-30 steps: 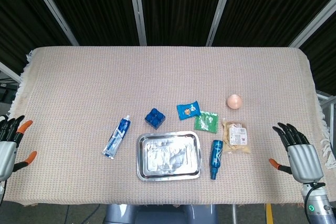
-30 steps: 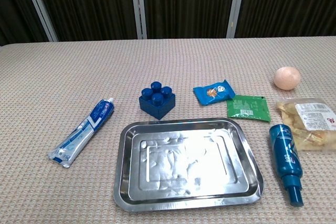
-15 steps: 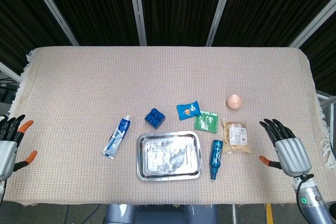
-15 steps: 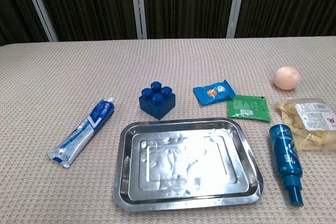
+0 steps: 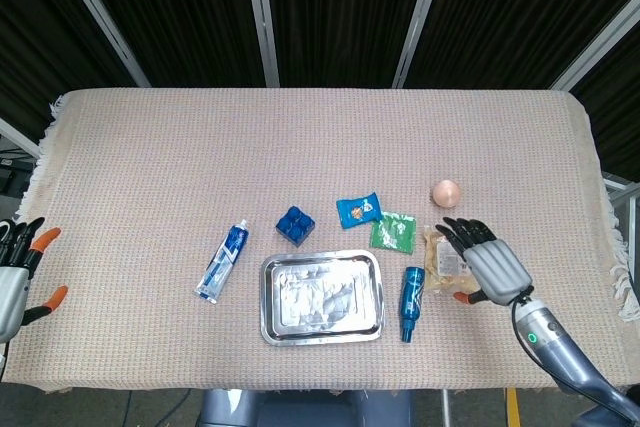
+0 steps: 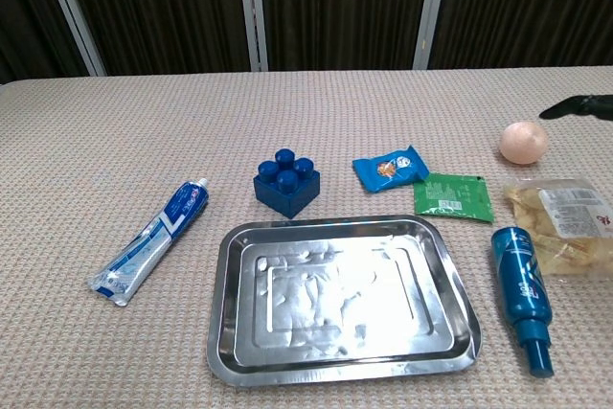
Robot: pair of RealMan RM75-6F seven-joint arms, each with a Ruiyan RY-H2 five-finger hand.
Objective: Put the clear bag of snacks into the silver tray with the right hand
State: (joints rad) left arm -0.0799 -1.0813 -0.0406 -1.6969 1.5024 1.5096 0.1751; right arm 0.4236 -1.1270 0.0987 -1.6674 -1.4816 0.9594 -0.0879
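Note:
The clear bag of snacks (image 5: 443,257) lies on the cloth right of the silver tray (image 5: 322,297), with a blue bottle between them. My right hand (image 5: 486,265) is open with fingers spread and covers the bag's right part in the head view. In the chest view only its dark fingertips (image 6: 580,106) show, high above the bag (image 6: 560,227), so the hand seems apart from it. The tray (image 6: 335,296) holds nothing. My left hand (image 5: 14,281) stays open at the table's left edge.
A blue bottle (image 5: 411,303) lies just left of the bag. A green packet (image 5: 393,232), a blue snack packet (image 5: 358,210) and a blue brick (image 5: 296,225) sit behind the tray. A toothpaste tube (image 5: 222,261) lies left of it, a pink egg (image 5: 446,192) behind the bag.
My right hand has swung left from the table's right edge to over the clear bag, and its fingertips now enter the chest view. The left hand and the objects have stayed put.

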